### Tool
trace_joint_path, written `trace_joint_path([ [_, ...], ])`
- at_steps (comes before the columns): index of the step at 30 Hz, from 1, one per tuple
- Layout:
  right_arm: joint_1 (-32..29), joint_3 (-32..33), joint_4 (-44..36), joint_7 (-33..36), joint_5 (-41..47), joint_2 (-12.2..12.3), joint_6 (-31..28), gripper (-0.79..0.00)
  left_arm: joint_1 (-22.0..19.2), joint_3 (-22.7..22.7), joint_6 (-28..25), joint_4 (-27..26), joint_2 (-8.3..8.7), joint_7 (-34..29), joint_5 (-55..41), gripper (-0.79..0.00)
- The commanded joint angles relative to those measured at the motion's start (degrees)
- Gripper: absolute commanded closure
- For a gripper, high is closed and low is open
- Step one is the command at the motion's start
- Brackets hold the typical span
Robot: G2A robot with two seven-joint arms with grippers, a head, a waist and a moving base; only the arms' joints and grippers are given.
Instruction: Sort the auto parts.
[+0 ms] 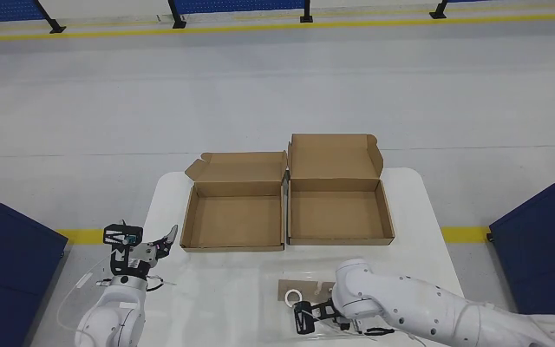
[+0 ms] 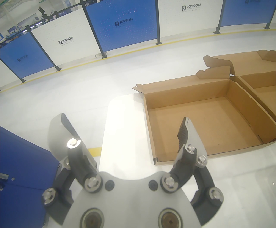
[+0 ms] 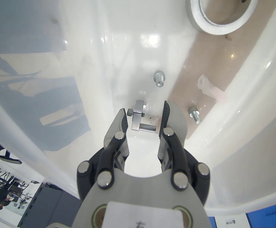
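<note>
1. The table (image 1: 217,286) carries two open cardboard boxes side by side along its far edge. The left box (image 1: 232,221) and the right box (image 1: 338,215) touch along their shared wall, and their lids are folded back past the far edge.
2. The left gripper (image 2: 124,118) hangs at the table's left edge, near the left box's near corner. Its pincer is released, with the fingers spread wide and nothing between them.
3. The auto parts lie toward the table's near edge, about midway along it, well apart from both boxes.
4. The right gripper (image 3: 144,109) is low over these parts. Its pincer is released, with one finger on either side of a metal bracket (image 3: 135,123) that has a pin sticking out sideways. The pads are very close to the bracket, but contact cannot be told.
5. A brown sheet (image 3: 194,71) lies flat on the table just beside the bracket.
6. One bolt (image 3: 159,78) rests on the bare floor of a clear plastic tray next to the sheet's edge, just beyond the bracket.
7. A second bolt (image 3: 193,114) sits on the sheet, beside one of the right gripper's fingers.
8. A translucent plastic piece (image 3: 210,89) also lies on the sheet, near the second bolt.
9. A white ring (image 3: 194,19) lies flat on the sheet, farther from the gripper than the bolts.
</note>
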Motion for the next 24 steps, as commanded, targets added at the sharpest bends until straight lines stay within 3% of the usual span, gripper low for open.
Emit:
trace_joint_path([
  [1, -0.12, -0.01, -0.03, 0.15, -0.26, -0.13, 0.15, -0.348, 0.00, 0.00, 0.00, 0.00, 0.00, 0.00, 0.00, -0.785],
  [11, -0.27, -0.42, 0.67, 0.49, -0.67, -0.73, 0.48, -0.320, 0.00, 0.00, 0.00, 0.00, 0.00, 0.00, 0.00, -0.785],
  [22, -0.50, -0.40, 1.66, 0.45, -0.70, -1.23, 0.45, -0.231, 0.00, 0.00, 0.00, 0.00, 0.00, 0.00, 0.00, -0.785],
  [24, -0.50, -0.34, 1.89, 0.27, -0.45, -1.29, 0.26, -0.135, 0.00, 0.00, 0.00, 0.00, 0.00, 0.00, 0.00, -0.785],
])
